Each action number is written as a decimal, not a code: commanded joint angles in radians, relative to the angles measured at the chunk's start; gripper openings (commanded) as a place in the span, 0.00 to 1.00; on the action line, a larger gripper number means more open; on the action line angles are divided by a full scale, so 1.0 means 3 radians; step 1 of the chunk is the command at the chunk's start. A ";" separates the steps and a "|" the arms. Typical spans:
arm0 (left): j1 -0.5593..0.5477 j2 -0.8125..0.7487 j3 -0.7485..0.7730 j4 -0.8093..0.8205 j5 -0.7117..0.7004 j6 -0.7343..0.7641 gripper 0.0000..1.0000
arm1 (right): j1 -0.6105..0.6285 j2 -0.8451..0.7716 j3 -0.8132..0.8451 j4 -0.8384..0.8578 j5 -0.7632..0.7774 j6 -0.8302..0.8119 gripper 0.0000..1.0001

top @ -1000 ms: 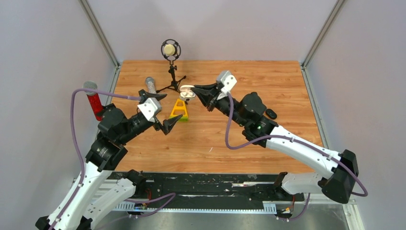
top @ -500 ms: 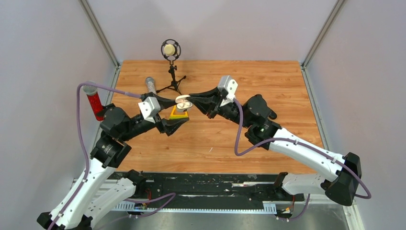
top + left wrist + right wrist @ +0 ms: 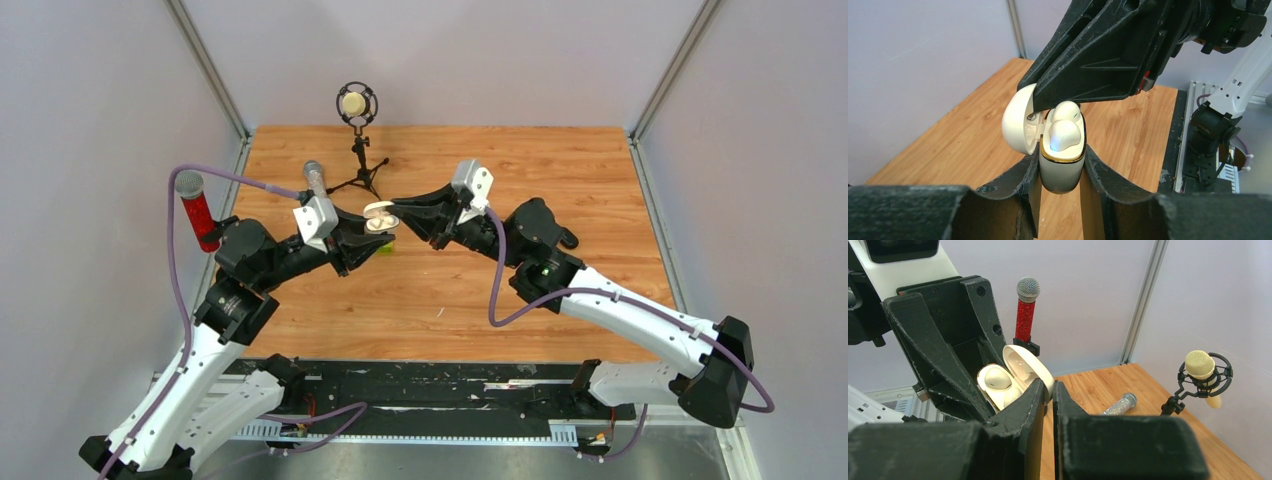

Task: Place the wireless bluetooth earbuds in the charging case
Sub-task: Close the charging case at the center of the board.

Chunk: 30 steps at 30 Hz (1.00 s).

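While the left gripper [image 3: 1060, 155] clasped the charging case [image 3: 1060, 175] between its jaws and the right gripper [image 3: 1048, 386], jaws nearly shut, pinched the lid [image 3: 1018, 125] just above them — earbuds [image 3: 1064, 134] seated inside — the lid would best be eased down gently, grip steady.

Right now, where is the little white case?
In the top view, left of centre, the case hangs between the left gripper and right gripper, lid open.

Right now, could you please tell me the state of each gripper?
Left gripper: closed on the base of the small glossy white plastic charging case.
Right gripper: closed, pinching the same case's open hinged lid.
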 commanded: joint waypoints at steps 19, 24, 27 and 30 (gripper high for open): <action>0.0013 -0.0034 0.0056 0.0011 -0.0197 0.0019 0.00 | 0.0014 0.0120 0.0092 -0.0078 -0.0033 -0.0123 0.00; 0.0013 -0.0052 0.0039 -0.0196 -0.0378 0.0082 0.00 | 0.0014 -0.0036 0.0017 -0.0167 -0.0063 -0.0302 0.37; 0.0015 -0.0044 0.0043 -0.0294 -0.0499 0.0233 0.00 | -0.0005 -0.0182 -0.0026 -0.0280 0.0021 -0.0411 0.52; 0.0015 -0.0022 0.0054 -0.0372 -0.0518 0.0355 0.00 | -0.0032 -0.0310 -0.0024 -0.0424 -0.0024 -0.0483 0.61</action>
